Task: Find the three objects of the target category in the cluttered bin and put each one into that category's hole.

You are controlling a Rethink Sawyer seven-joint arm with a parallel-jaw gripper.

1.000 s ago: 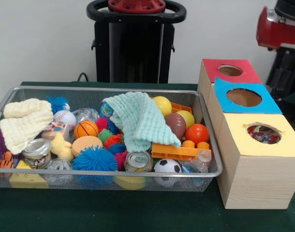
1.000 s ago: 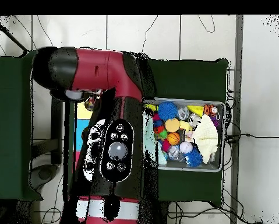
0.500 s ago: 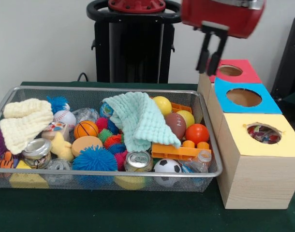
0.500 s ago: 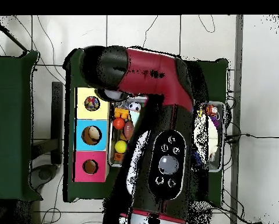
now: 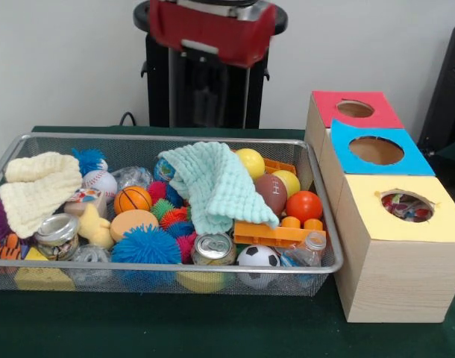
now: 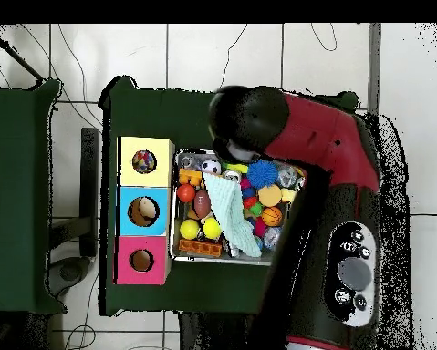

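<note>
A red and black robot arm (image 6: pixel 322 173) reaches across the scene. From overhead, its thick red link runs from the lower right up toward the centre, ending in a rounded black joint (image 6: pixel 249 118). A black panel with round grey buttons (image 6: pixel 352 273) sits on the link's lower part. From the front, only a red section of the arm (image 5: pixel 211 30) shows at the top edge. The pincer is hidden in both views.
</note>
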